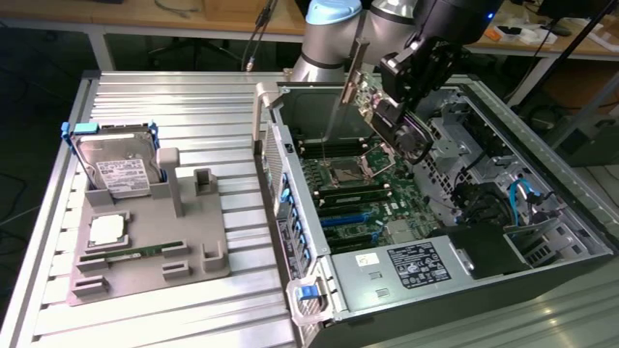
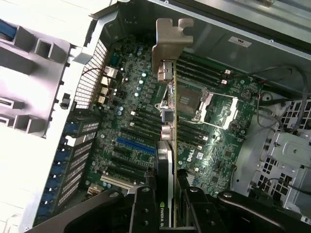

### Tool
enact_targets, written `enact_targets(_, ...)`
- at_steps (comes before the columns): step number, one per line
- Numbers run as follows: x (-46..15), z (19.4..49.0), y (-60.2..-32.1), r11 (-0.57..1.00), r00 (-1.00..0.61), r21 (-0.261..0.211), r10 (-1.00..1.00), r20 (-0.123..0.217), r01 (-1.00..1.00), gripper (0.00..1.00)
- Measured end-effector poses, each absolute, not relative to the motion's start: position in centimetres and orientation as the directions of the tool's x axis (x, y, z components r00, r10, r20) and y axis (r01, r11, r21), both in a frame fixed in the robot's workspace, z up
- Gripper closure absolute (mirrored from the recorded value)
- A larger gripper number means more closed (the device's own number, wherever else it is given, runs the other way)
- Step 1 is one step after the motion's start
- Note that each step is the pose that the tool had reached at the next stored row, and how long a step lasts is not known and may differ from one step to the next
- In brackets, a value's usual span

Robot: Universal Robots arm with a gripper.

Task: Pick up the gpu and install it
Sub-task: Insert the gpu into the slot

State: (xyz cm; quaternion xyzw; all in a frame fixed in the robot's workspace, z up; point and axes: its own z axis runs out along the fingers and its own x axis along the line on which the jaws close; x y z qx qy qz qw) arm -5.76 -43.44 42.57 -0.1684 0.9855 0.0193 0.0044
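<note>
The gpu (image 1: 392, 116) hangs tilted over the open computer case (image 1: 541, 217), its silver end bracket (image 1: 356, 69) pointing up and toward the exterior view's left. My gripper (image 1: 414, 69) is shut on the card's black shroud end. In the wrist view the gpu (image 2: 168, 126) shows edge-on, with its bracket (image 2: 171, 43) farthest from the camera and my gripper (image 2: 168, 209) clamped on either side of the near end. Beneath it lies the green motherboard (image 2: 126, 97) with a blue expansion slot (image 2: 136, 145). The card is clear of the board and touches no slot.
On the ribbed metal table (image 1: 193, 101), a grey fixture (image 1: 193, 239) carries a hard drive (image 1: 121, 170), a CPU (image 1: 106, 228) and a RAM stick (image 1: 135, 252). Inside the case are a power supply (image 1: 416, 264), drive cages (image 1: 464, 138) and cables (image 1: 522, 196).
</note>
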Motion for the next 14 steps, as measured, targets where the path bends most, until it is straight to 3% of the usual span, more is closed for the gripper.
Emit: enact_targets(14,-5.76,42.52,-43.41,0.914,-0.915,0.037,-0.403,-0.015,-0.403,0.73)
